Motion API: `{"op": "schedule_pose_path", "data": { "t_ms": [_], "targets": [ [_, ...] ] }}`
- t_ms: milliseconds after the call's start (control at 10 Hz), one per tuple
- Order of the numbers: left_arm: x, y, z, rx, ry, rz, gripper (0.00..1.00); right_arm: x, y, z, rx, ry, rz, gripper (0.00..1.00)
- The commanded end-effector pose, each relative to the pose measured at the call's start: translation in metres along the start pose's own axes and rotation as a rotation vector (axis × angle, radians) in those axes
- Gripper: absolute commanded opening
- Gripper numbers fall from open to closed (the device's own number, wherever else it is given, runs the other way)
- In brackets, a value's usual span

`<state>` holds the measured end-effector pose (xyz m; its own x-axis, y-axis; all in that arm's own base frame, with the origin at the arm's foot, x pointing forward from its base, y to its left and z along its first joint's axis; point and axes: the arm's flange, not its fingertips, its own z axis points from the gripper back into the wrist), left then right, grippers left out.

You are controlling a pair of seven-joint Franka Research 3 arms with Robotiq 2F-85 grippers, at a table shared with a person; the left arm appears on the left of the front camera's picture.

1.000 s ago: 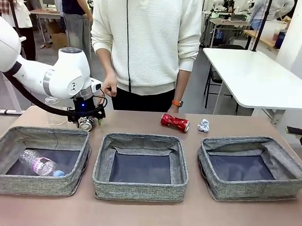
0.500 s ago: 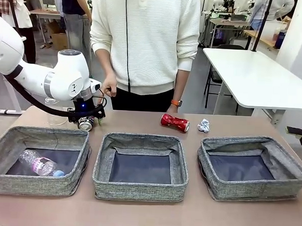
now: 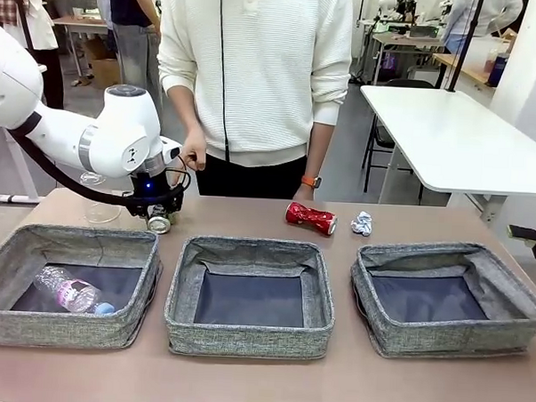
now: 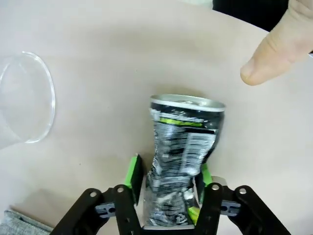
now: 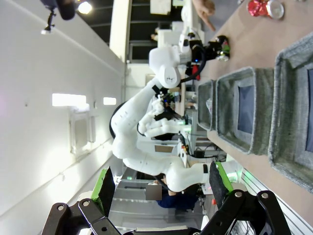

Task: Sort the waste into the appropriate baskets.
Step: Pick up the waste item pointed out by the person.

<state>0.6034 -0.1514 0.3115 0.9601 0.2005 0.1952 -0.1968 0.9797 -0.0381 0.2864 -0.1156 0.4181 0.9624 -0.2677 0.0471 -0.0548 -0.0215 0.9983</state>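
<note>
Right, my left gripper (image 4: 168,171) is clamping the dark can (image 4: 186,142) at its crushed waist, with a green pad pressing on each side. The can is sitting at the far left of the table (image 3: 331,382), just behind the left basket (image 3: 17,243); I cannot tell whether it is touching the tabletop. The cup (image 4: 24,105) is standing just beside it, apart from the pads. The person's hand (image 3: 194,153) is hanging near my left wrist, one fingertip pointing down close to the can top. The bottle (image 3: 67,290) is lying on its side in the left basket. The red can (image 3: 310,218) and paper ball (image 3: 362,224) are lying near each other on the table, behind the gap between the middle basket (image 3: 248,246) and right basket (image 3: 444,253). My right gripper (image 5: 162,183) is hanging wide open, holding nothing, off to the side of the table.
</note>
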Motion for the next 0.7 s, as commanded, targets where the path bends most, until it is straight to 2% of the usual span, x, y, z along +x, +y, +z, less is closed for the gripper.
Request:
{"op": "schedule_pose_path", "data": {
  "t_ms": [0, 400, 600],
  "targets": [
    [-0.009, 0.001, 0.000, 0.023, -0.001, -0.036, 0.00, 0.000, 0.008, -0.001, 0.007, -0.002, -0.022, 1.00],
    [-0.014, 0.003, 0.008, 0.024, 0.014, -0.028, 0.00, 0.000, 0.008, -0.001, 0.007, -0.002, -0.022, 1.00],
    [-0.019, 0.014, 0.033, 0.032, -0.013, -0.010, 0.00, 0.000, 0.008, -0.001, 0.007, -0.002, -0.022, 1.00]
  ]
}}
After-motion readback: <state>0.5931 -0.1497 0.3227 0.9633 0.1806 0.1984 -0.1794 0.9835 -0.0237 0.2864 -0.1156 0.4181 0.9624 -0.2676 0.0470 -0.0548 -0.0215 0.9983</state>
